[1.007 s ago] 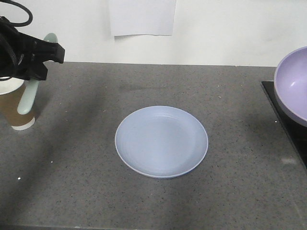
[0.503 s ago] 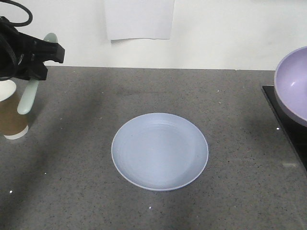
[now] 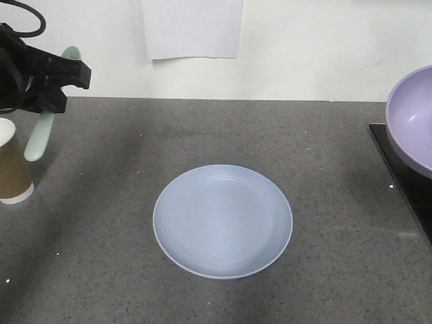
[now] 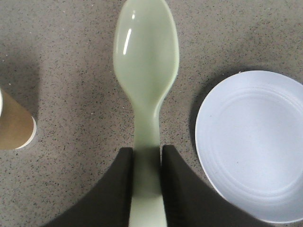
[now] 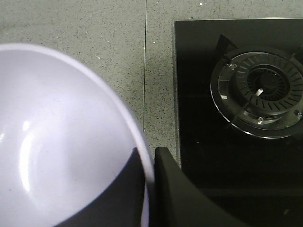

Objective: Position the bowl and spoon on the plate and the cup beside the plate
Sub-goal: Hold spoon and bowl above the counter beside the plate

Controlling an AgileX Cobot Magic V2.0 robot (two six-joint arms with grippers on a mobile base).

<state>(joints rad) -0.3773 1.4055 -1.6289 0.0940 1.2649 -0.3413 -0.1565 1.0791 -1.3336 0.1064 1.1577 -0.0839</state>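
Observation:
The pale blue plate [image 3: 223,221] lies bare in the middle of the grey counter. My left gripper [image 4: 147,151] is shut on the handle of the mint-green spoon [image 4: 146,61], held in the air left of the plate [image 4: 253,144]. In the front view the spoon [image 3: 39,135] hangs tilted at the far left, above the brown cup [image 3: 12,165]. The cup [image 4: 14,125] stands upright on the counter. My right gripper [image 5: 149,156] is shut on the rim of the lavender bowl [image 5: 61,137], one finger inside and one outside. The bowl [image 3: 412,121] is held up at the right edge.
A black glass hob [image 3: 405,182] with a gas burner [image 5: 262,94] sits under and right of the bowl. A white sheet of paper [image 3: 192,27] hangs on the wall behind the counter.
In the front view the plate has slid lower and the cup further left and down, while both grippers with spoon and bowl keep their places in the frame.

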